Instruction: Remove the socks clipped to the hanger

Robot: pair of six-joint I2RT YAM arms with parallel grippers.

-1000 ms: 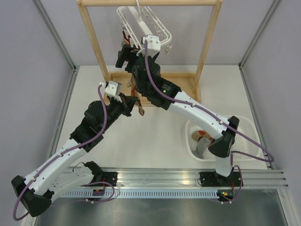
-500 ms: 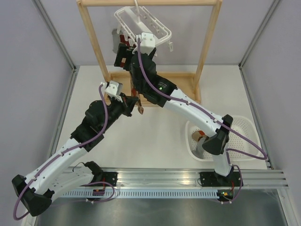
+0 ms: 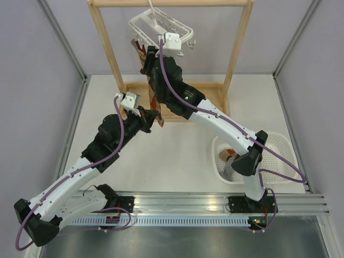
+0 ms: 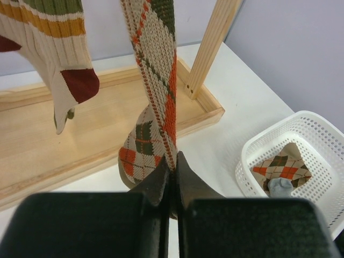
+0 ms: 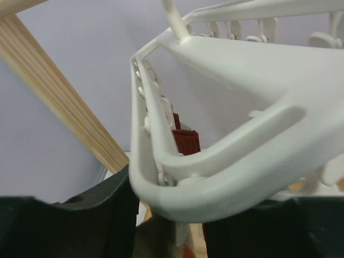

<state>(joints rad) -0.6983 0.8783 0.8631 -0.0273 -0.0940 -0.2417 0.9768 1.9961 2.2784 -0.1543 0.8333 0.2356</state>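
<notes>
Pinching what, exactly, is the left gripper (image 4: 173, 169)?
Its jaws are pressing together on the edge of an argyle sock (image 4: 156, 80), low down, beside its foot. That sock is hanging straight down from above, and its foot is dangling in front of the base tray (image 4: 80, 123) of the wooden rack (image 4: 212, 48).
What is hanging beside it?
A striped sock (image 4: 54, 54) is hanging to its left in the wrist view, cream with orange and green bands and a dark red patch, above the tray.
And where is the right gripper (image 5: 169, 220) sitting?
It is sitting up at the white hanger (image 5: 258, 70), which is hanging tilted from the rack's top bar (image 3: 172, 2). Its jaws are standing apart on either side of a clip beneath a rounded corner of the frame. I cannot tell whether they are squeezing it or only flanking it. A dark red cuff (image 5: 185, 142) is showing beneath the frame's rail.
Are any socks lying off the hanger?
A second argyle sock (image 4: 279, 164) and a grey sock (image 4: 279, 187) are lying in the white perforated basket (image 4: 322, 145), which is standing on the counter (image 4: 236, 118), right of the rack and well apart from the hanger.
</notes>
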